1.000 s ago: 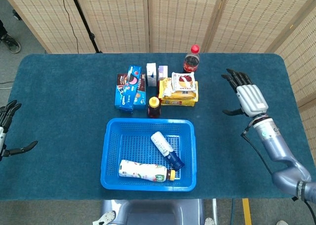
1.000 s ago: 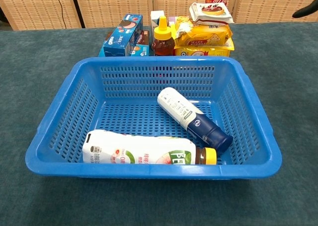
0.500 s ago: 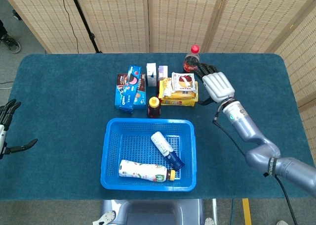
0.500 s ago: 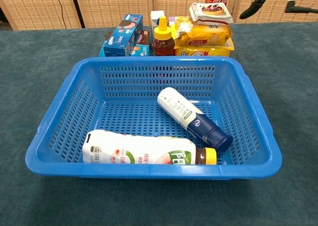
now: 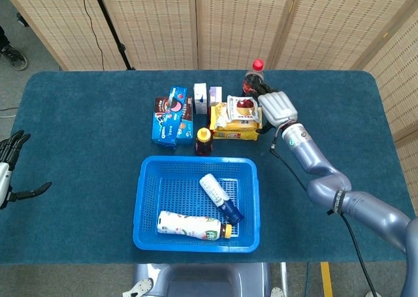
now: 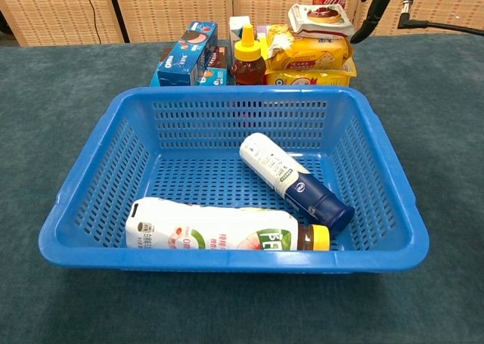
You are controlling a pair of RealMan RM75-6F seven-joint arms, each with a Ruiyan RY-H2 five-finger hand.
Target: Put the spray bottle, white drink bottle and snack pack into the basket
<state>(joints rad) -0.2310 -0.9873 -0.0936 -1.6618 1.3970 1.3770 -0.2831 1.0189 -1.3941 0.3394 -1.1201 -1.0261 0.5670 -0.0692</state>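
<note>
The blue basket (image 5: 149,199) (image 6: 91,185) holds the white spray bottle with a dark blue cap (image 5: 219,197) (image 6: 293,179) and the white drink bottle (image 5: 191,225) (image 6: 219,233), both lying down. The snack pack (image 5: 243,106) (image 6: 321,17), white with a red picture, lies on top of yellow packs behind the basket. My right hand (image 5: 275,107) (image 6: 370,0) hovers just right of the snack pack, fingers spread, holding nothing. My left hand (image 5: 8,170) is at the table's far left edge, fingers apart and empty.
Behind the basket stand blue biscuit boxes (image 5: 171,115), small cartons (image 5: 200,98), a honey bottle (image 5: 204,141), yellow cracker packs (image 5: 236,126) and a cola bottle (image 5: 253,79). The cola bottle is right beside my right hand.
My right hand has swept left from the table's right side to the snack pack's right edge. The left hand has barely moved. Basket contents are unchanged.
</note>
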